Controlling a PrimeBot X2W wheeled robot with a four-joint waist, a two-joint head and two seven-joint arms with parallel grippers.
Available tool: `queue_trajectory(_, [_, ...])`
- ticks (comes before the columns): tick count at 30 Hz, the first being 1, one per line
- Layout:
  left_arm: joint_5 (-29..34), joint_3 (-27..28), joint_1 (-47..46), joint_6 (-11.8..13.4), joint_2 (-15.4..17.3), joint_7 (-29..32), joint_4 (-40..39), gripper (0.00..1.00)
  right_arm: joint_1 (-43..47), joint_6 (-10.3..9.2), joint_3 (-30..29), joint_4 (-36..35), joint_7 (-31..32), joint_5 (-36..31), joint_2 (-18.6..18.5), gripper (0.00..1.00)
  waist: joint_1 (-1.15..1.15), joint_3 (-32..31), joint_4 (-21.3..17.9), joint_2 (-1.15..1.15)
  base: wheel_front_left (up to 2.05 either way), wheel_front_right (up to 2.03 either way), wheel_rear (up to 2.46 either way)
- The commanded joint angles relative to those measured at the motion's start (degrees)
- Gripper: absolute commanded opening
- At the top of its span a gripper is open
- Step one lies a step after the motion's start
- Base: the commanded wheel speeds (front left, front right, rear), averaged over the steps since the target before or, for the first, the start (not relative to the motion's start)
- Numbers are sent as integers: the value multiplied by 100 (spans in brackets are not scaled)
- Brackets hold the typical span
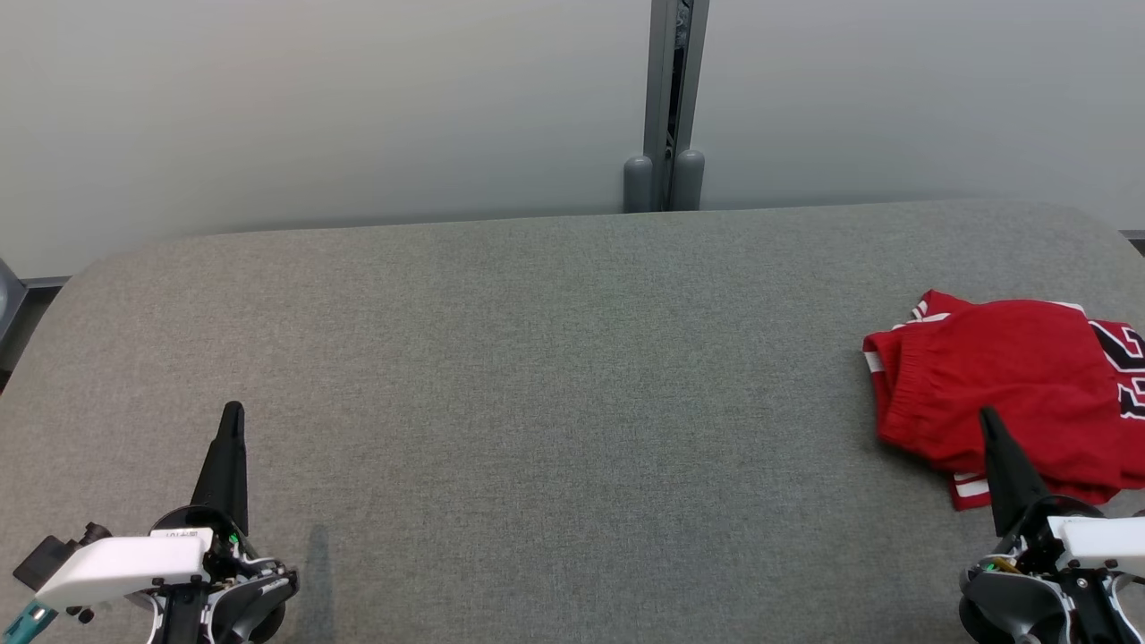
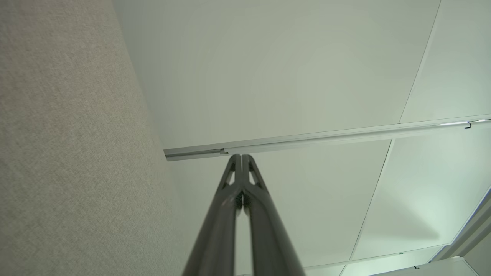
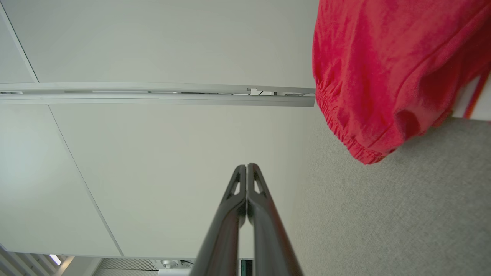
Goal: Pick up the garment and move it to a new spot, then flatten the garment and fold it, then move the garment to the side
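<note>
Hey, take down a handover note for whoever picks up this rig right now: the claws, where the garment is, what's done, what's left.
Claws: the left claw is shut and empty, over the near left of the table. The right claw is shut and empty, close by the garment and apart from it.
Garment: red, lying rumpled and doubled over at the table's right side.
Done: unclear; it isn't flat or neatly folded.
Left, likely: pick it up, move it, flatten, fold, set aside.
</note>
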Motion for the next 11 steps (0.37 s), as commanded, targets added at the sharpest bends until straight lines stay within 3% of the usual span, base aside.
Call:
queue_trajectory(1, [-7, 26, -49, -21, 10, 14, 5, 0, -49, 1, -25, 15, 20, -26, -8, 0, 0, 0, 0, 0, 0, 0, 0])
queue_trajectory(11, [-7, 26, -49, -21, 10, 15, 5, 0, -51, 0, -34, 16, 27, -34, -2, 0, 0, 0, 0, 0, 0, 0, 0])
